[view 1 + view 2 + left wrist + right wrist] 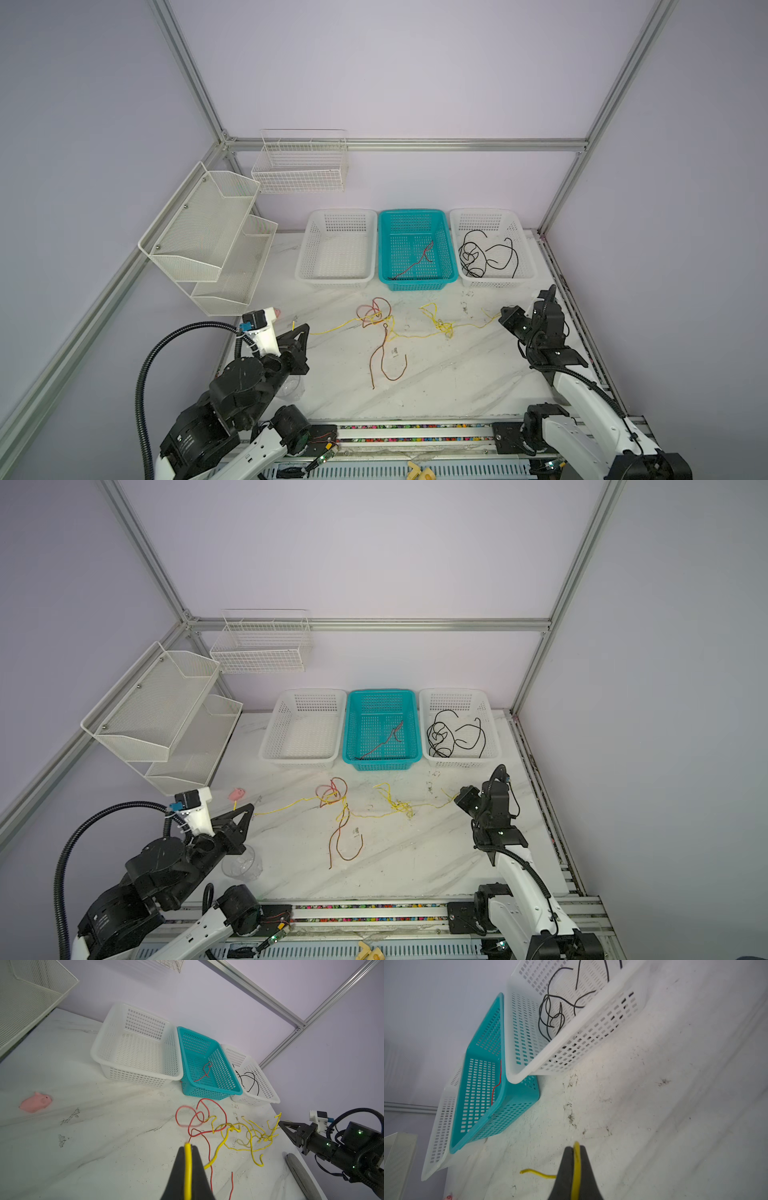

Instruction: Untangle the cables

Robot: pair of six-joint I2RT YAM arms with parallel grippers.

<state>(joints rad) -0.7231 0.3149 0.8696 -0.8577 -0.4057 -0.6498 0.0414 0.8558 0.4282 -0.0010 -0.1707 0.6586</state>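
- On the marble surface (457,374), between the two arms, the unsorted cables lie in one loose snarl. A yellow cable (445,328) stretches from side to side. A red cable (376,311) loops through it left of the middle, with its long tail trailing toward the near edge.
- The left claw (188,1147) is pinched closed on the yellow cable at the left end of the snarl. The left wrist view shows the strand running between its fingers.
- The right claw (576,1148) is clamped closed on yellow strand at the right end. A short free tip sticks out beside it.
- Already sorted, by the look of it:
  - The black cables (473,257) lie coiled in the right white basket (490,284).
  - A thin red strand (419,259) lies in the teal basket (411,286).
  - The left white basket (336,282) holds nothing that I can see.
- What remains:
  - The yellow bunches into a small knot right of the middle.
  - The red loops cross the yellow in at least one place.
  - I cannot tell whether the yellow is one cable or several.
- My judgement is that the task is partway done: black is finished, red is begun, and yellow is not yet separated. With both ends held, the step in hand looks like drawing the yellow taut to work it free of the red.
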